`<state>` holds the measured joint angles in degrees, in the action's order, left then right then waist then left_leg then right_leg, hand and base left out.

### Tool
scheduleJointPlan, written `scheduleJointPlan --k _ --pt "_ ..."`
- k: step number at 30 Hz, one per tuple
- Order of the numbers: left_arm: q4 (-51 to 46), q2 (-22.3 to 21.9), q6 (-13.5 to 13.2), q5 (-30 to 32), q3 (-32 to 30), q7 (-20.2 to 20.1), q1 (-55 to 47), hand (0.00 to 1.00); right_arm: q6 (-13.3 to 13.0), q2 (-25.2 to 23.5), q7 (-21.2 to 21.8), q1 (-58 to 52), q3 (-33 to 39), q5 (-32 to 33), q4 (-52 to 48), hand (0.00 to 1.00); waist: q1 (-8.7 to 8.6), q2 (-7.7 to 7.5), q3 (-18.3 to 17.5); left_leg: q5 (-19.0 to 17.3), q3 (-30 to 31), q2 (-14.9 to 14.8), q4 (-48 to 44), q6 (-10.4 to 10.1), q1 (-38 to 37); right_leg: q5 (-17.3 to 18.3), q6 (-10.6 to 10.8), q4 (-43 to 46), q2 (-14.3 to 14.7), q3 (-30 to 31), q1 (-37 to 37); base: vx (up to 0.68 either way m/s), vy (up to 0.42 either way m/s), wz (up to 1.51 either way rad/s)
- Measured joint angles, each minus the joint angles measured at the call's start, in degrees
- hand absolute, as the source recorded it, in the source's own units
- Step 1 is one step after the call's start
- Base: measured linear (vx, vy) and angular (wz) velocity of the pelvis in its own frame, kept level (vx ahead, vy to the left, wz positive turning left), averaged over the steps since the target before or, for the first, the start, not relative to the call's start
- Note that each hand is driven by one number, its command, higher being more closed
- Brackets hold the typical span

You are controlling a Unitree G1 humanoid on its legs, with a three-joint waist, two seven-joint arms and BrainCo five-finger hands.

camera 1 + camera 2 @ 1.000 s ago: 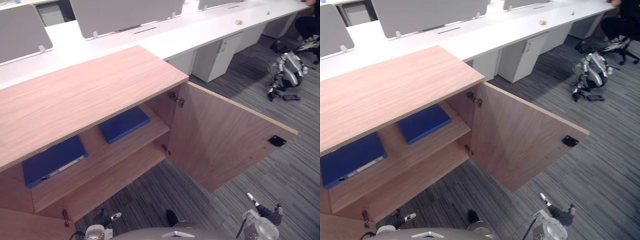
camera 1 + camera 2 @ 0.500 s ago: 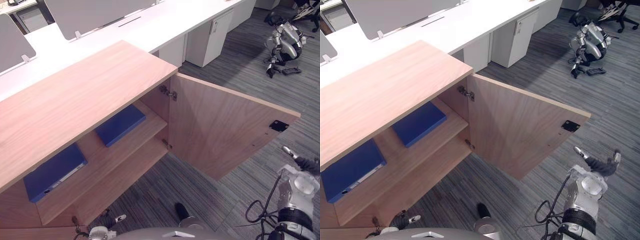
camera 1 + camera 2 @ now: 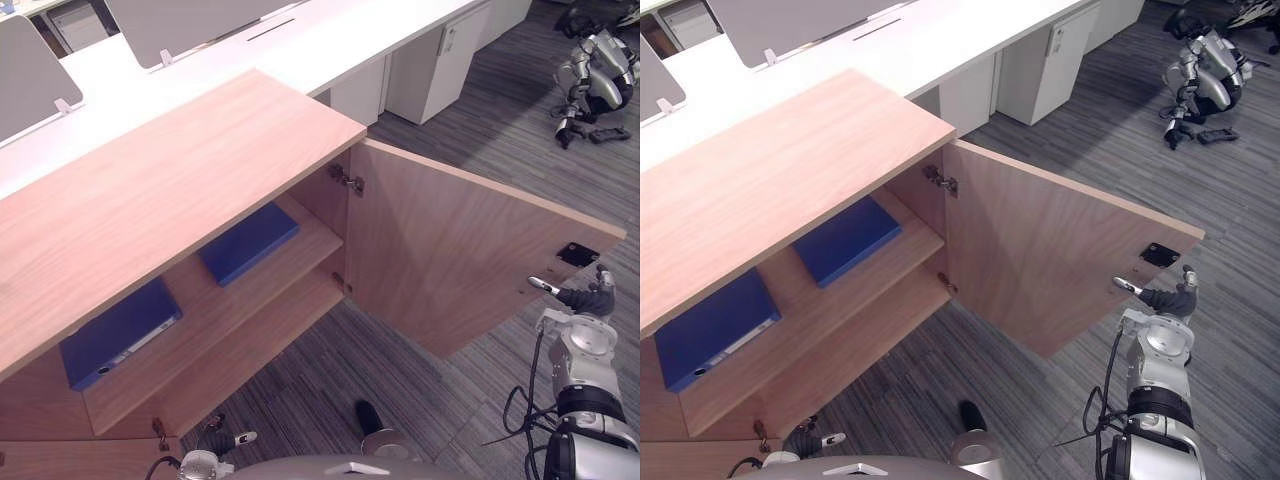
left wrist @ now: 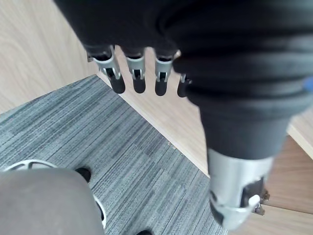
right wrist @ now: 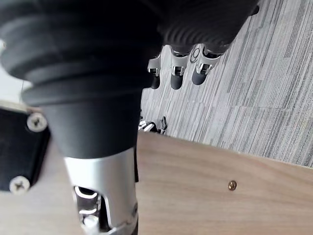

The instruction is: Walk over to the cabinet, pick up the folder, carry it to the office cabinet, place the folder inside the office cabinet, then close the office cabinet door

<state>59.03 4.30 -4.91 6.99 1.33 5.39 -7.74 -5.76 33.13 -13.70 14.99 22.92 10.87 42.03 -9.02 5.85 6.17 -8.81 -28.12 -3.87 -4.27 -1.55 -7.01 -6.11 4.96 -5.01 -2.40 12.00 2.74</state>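
Grey striped carpet (image 3: pixel 330 375) runs under me and on across the office. Nearest, my left hand (image 4: pixel 138 78) hangs low beside the cabinet's base. Its fingers are straight and relaxed over the carpet with nothing in them. I judge it idle because this step needs only one arm.

My right hand (image 3: pixel 585 299) is out at the free edge of the open door (image 3: pixel 450 250), just below the black latch plate (image 3: pixel 578 254). Its fingers are loose and empty. I cannot tell whether they touch the wood. I think it is placed there because a push at the edge farthest from the hinges (image 3: pixel 347 180) swings the panel most easily.

Inside, two blue folders lie flat on the upper shelf (image 3: pixel 290 275). One folder (image 3: pixel 248 242) is near the hinge side and the other folder (image 3: pixel 120 332) is well to its left. I cannot say which one is mine, but both sit fully in behind the door line, so neither should catch the panel. To my mind the placing is done and only the closing is left.

Above them the cabinet top (image 3: pixel 170 190) is bare. Beyond stand white desks (image 3: pixel 330 50) with grey dividers (image 3: pixel 190 20) and a white pedestal (image 3: pixel 440 60). Far off, another robot (image 3: pixel 595 75) crouches on the floor.
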Motion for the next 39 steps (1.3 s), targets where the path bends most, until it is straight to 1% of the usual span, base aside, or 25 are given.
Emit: scheduleJointPlan --k 3,5,10,13,15,18,19,20,24,26,28,30,31,33,35,36,39 --pt "0.1 0.3 0.0 0.1 0.0 0.0 -0.1 0.0 0.0 0.9 0.1 1.9 -1.9 0.0 1.4 0.0 0.17 0.0 0.0 0.0 0.1 0.0 0.2 0.0 0.0 -0.1 0.2 0.0 0.0 -0.3 0.0 -0.03 -0.042 0.02" --pt "0.0 0.4 -0.1 0.1 0.0 0.0 -0.1 0.0 0.1 1.8 0.5 2.8 -2.6 0.0 2.2 0.0 0.74 0.02 0.1 0.1 0.1 0.2 0.4 0.1 0.0 -0.2 0.3 0.0 -0.1 -0.8 0.1 -0.05 -0.037 0.02" --pt "0.1 0.9 -0.1 0.1 0.3 0.0 -0.2 0.0 0.2 3.5 0.5 3.8 -4.3 0.0 3.2 0.0 0.88 -0.13 1.0 0.3 0.5 0.4 0.7 0.5 0.0 -0.4 0.6 0.0 -0.5 -1.9 0.2 -0.07 -0.037 0.01" --pt "0.1 1.3 0.0 0.1 1.0 0.1 -0.8 0.0 0.3 3.4 0.4 3.7 -4.7 0.0 2.8 0.0 0.89 -0.26 1.1 0.7 0.5 0.5 1.4 0.6 0.0 -0.5 0.6 0.0 -0.4 -2.0 0.5 -0.07 -0.05 -0.01" --pt "0.1 1.3 0.1 0.1 1.0 0.1 -0.9 0.0 0.6 3.2 0.3 3.2 -4.7 0.0 1.2 0.0 0.85 -0.26 1.1 0.7 0.5 0.5 1.5 0.6 0.0 -0.5 0.6 0.0 -0.4 -2.0 0.6 -0.05 -0.049 -0.02" --pt "0.0 1.3 0.2 1.2 0.9 0.2 -0.9 0.0 0.8 2.2 -0.7 -0.5 -4.6 -0.1 -6.1 0.0 0.81 -0.34 1.1 0.7 0.4 0.4 1.5 0.5 0.0 -0.8 0.6 0.0 -0.1 -2.1 0.8 -0.06 -0.056 -0.11" --pt "0.0 1.6 0.4 1.4 0.8 0.2 -0.8 0.0 0.7 -0.3 -0.8 -3.6 -4.6 -0.3 -12.1 0.0 0.74 -0.72 1.3 0.8 -0.1 0.3 1.6 0.4 0.0 -1.4 0.4 0.0 0.2 -3.0 1.3 -0.08 -0.058 -0.23" --pt "-0.1 1.7 0.4 1.8 0.8 0.3 -0.8 0.0 0.6 -1.3 -0.7 -4.5 -4.7 -0.7 -13.8 0.0 0.58 -0.89 1.4 0.8 -0.1 0.2 1.6 0.4 -0.1 -1.5 0.3 0.0 0.3 -3.3 1.4 -0.08 -0.062 -0.21" --pt "-0.1 2.4 0.8 2.3 0.8 0.4 -0.4 0.0 0.5 -9.0 -1.3 -12.3 -5.0 -2.1 -23.9 0.0 -0.4 -2.23 1.3 1.0 -0.1 0.0 1.5 0.2 -0.2 -1.7 0.1 0.0 0.5 -3.2 1.3 -0.08 -0.054 -0.03" --pt "-0.1 2.5 1.0 2.4 0.8 0.4 -0.2 0.0 0.5 -11.8 -1.3 -16.0 -5.3 -2.3 -28.2 0.0 -0.42 -2.82 1.0 1.0 -0.1 -0.1 1.4 0.2 -0.2 -1.7 0.0 0.0 0.6 -3.1 1.3 -0.11 -0.065 -0.05" --pt "-0.1 2.6 1.4 2.6 0.7 0.4 0.1 0.0 0.5 -14.3 -1.3 -20.7 -6.9 -2.3 -33.1 0.0 -0.54 -3.46 0.6 1.0 -0.3 -0.4 1.3 0.1 -0.2 -1.8 -0.1 0.0 0.7 -2.9 1.3 -0.08 -0.052 -0.06" --pt "0.0 2.6 1.4 3.4 0.7 0.4 0.7 0.0 0.4 -17.4 -0.7 -26.6 -9.6 -2.4 -38.5 0.0 -0.81 -4.42 -0.1 1.0 -0.4 -0.6 1.1 0.0 -0.3 -1.9 -0.3 0.0 0.7 -2.7 1.3 -0.07 -0.047 -0.06" --pt "0.0 2.6 1.4 3.4 0.7 0.5 0.9 0.0 0.4 -18.3 -0.1 -27.9 -9.9 -2.4 -39.6 0.0 -0.81 -4.66 -0.2 1.0 -0.5 -0.6 1.0 0.0 -0.3 -1.9 -0.4 0.0 0.8 -2.6 1.3 -0.07 -0.044 -0.06" --pt "0.1 2.4 1.5 3.5 1.0 0.4 1.7 0.0 0.4 -20.7 1.7 -32.9 -12.2 -2.3 -43.5 0.0 -0.8 -6.05 -0.5 1.0 -0.5 -0.9 0.5 -0.1 -0.1 -2.0 -0.7 0.0 0.8 -2.5 1.3 -0.08 -0.051 -0.04" --pt "0.1 2.2 1.7 3.9 1.0 0.4 1.8 0.0 0.4 -21.8 3.6 -36.4 -13.7 -2.3 -46.2 0.0 -0.85 -6.6 -0.9 1.0 -0.6 -1.0 0.3 -0.2 -0.1 -2.2 -0.9 0.0 0.9 -2.3 1.3 -0.07 -0.044 -0.04" --pt "0.1 2.2 2.0 4.6 1.0 0.4 1.9 0.0 0.4 -22.0 4.8 -38.3 -14.7 -2.2 -47.8 0.0 -0.86 -6.66 -1.0 1.0 -0.7 -1.0 0.2 -0.2 -0.2 -2.2 -1.0 0.0 0.9 -2.1 1.3 -0.05 -0.03 -0.06" --pt "0.2 2.3 2.5 4.6 1.0 0.4 2.0 0.0 0.3 -23.2 6.3 -41.9 -17.2 -2.2 -51.1 0.0 -0.84 -6.69 -1.0 1.0 -1.0 -1.0 -0.1 -0.2 -0.2 -2.4 -1.2 0.0 0.9 -1.8 1.3 -0.07 -0.037 -0.06"
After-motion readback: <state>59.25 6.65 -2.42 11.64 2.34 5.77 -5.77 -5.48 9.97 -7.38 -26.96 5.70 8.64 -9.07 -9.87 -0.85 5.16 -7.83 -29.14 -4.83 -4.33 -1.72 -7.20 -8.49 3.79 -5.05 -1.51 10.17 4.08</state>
